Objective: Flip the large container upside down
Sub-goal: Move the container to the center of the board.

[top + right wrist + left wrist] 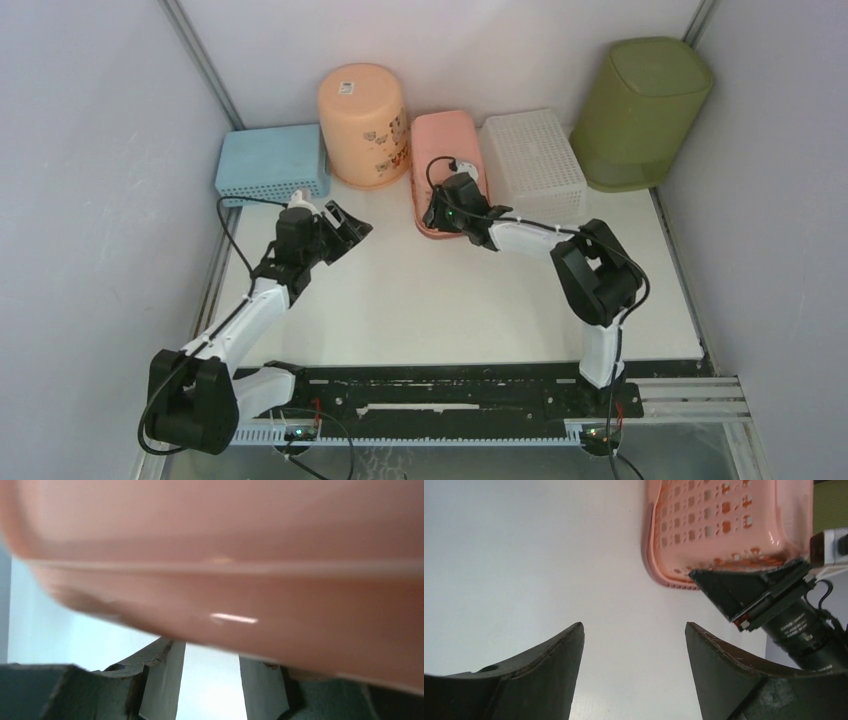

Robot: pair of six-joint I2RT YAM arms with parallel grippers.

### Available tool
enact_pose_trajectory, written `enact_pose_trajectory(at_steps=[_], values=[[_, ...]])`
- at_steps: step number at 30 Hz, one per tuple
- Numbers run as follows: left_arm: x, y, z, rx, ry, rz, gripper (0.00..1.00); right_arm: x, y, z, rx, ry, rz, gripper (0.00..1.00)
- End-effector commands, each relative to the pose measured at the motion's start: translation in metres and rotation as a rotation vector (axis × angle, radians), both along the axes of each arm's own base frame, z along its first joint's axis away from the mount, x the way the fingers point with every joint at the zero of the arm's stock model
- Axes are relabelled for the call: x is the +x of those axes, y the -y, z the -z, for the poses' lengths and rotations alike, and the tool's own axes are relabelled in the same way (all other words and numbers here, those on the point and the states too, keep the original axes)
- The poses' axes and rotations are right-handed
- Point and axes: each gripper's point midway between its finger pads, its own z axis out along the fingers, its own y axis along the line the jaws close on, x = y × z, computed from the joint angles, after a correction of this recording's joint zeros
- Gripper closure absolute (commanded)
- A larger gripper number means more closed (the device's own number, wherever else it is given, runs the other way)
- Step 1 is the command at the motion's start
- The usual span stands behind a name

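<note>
Far left, a blue basket point(270, 162) sits by the back wall. In front of it the left gripper point(345, 225) hangs over the bare white table point(400, 300), its fingers point(549, 655) spread wide with nothing between them. Next comes a peach bucket point(365, 125), bottom up. To its right lies a pink basket point(447, 150). The right gripper point(437, 215) is at its near rim, fingers point(162, 680) partly apart, with table showing between them and their tips lost behind the blurred pink wall. A white basket point(535, 150) follows. The large container point(640, 110) stands in the far right corner, well apart from both grippers, solid end uppermost.
</note>
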Motion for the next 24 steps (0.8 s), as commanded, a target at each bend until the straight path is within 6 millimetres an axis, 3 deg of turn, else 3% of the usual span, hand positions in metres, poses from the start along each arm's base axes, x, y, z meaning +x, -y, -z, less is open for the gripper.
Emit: enact_pose_trajectory(at_steps=[1,7,18,24], values=[[-0.004,-0.003,-0.002,0.006,0.028,0.021,0.22,0.023,-0.029,-0.017,0.081,0.026,-0.029,0.49],[-0.002,-0.002,0.004,-0.004,0.014,0.024,0.22,0.034,-0.054,-0.01,0.096,0.011,-0.073,0.49],[-0.003,-0.004,0.008,-0.001,0.009,0.016,0.22,0.085,-0.039,0.009,0.12,-0.035,-0.04,0.47],[-0.003,-0.005,0.007,0.002,0.017,0.005,0.21,0.098,-0.031,0.013,0.161,-0.04,-0.078,0.44]])
